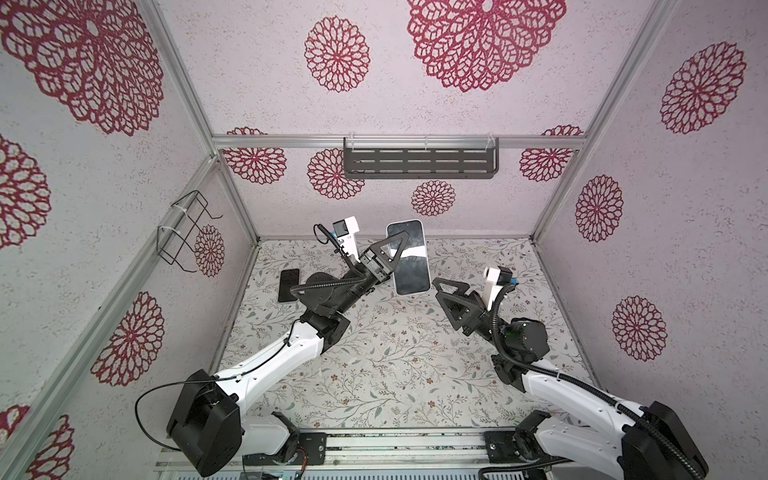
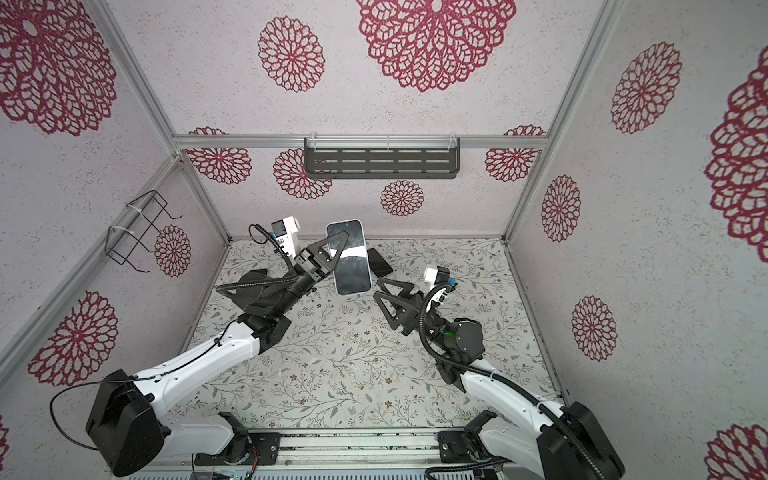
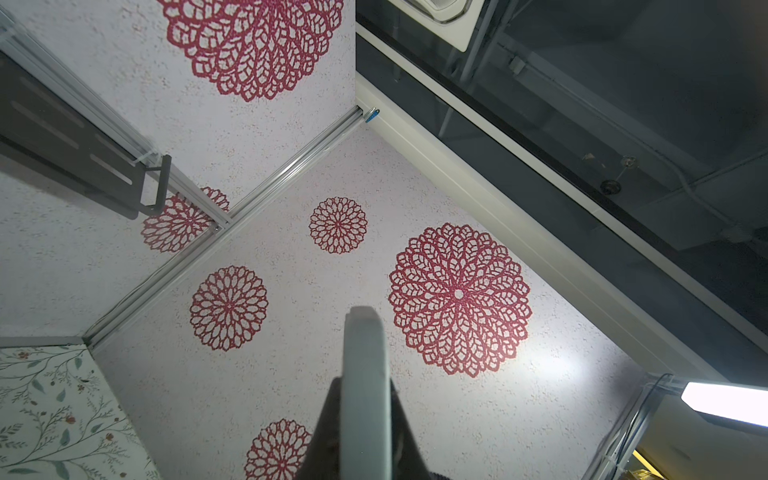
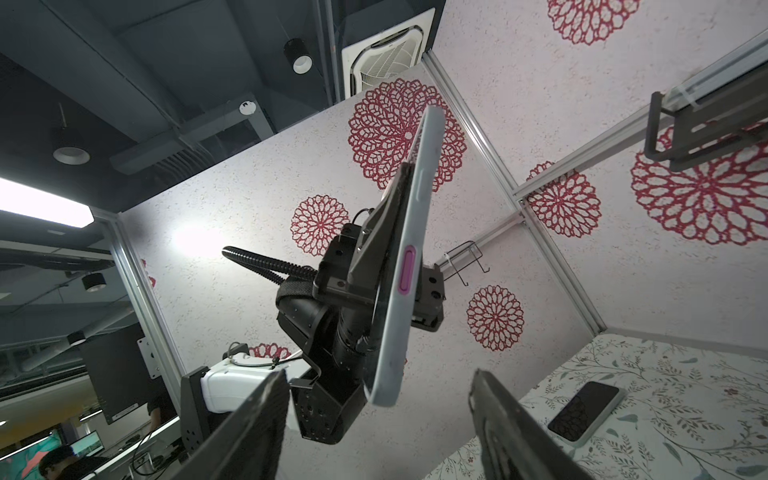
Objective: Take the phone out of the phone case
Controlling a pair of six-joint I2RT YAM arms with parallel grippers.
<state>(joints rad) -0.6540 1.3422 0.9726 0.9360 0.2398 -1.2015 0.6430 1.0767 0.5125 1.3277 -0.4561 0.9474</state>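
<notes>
My left gripper [image 1: 397, 249] holds a pale grey-blue phone case [image 1: 409, 266] up in the air at the back of the cell, shut on one long edge. A dark glossy screen fills the case's upward face, so the phone appears to sit inside it. In the right wrist view the case [image 4: 409, 249] shows edge-on with a pink side button. In the left wrist view only its thin edge [image 3: 365, 353] shows between the fingers. My right gripper [image 1: 438, 291] stands open just below and right of the case's lower end, holding nothing.
Another dark-screened handset with a pale rim [image 2: 380, 262] lies flat on the floral table behind the held case. A dark flat rectangle [image 1: 289, 284] lies at the table's far left. A grey shelf [image 1: 419, 162] hangs on the back wall, and a wire rack [image 1: 185, 232] on the left wall.
</notes>
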